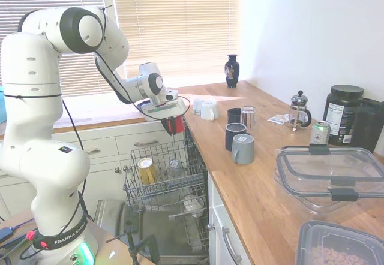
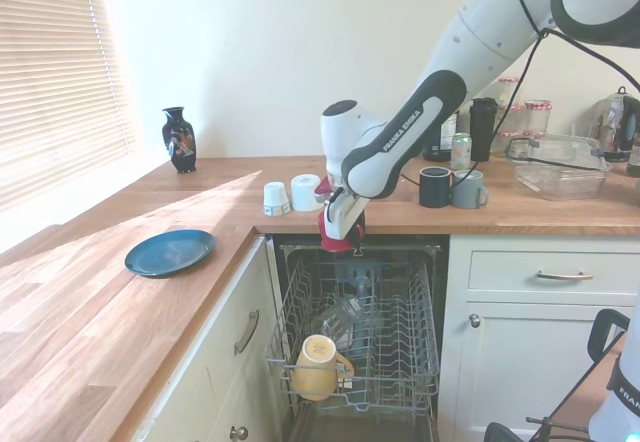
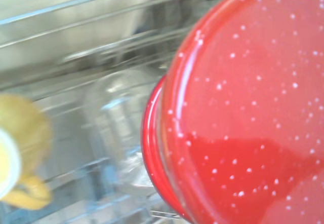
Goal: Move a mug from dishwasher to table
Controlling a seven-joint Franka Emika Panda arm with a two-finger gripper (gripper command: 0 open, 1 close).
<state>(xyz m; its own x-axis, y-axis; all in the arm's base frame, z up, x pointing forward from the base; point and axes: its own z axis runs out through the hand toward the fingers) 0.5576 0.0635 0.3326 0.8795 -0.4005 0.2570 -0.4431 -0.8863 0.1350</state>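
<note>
Here, the long light-brown wooden table (image 2: 480, 217) lies level with the pincer (image 2: 340, 232); the white dishwasher's grey wire rack (image 2: 400, 347) sits below. Closed on the small glossy red mug (image 2: 338, 241), it has finished extraction; placement remains.

First exterior view: camera near the arm's base, looking along the long run of the table (image 1: 252, 175) toward the window corner, with the vase (image 1: 232, 71) far off and the open dishwasher (image 1: 165, 181) at lower centre; the arm enters from the left. Second exterior view: camera on the opposite side, above the window-side run of the table (image 2: 90, 302), facing the dishwasher (image 2: 360, 332) front-on; the arm enters from the right. Both wide views share the rack, vase (image 2: 179, 139), blue plate (image 2: 169, 252) and white cups (image 2: 295, 194). Wrist view: very close, blurred, looking down into the rack (image 3: 76, 36), largely filled by the red mug (image 3: 243, 112).
</note>
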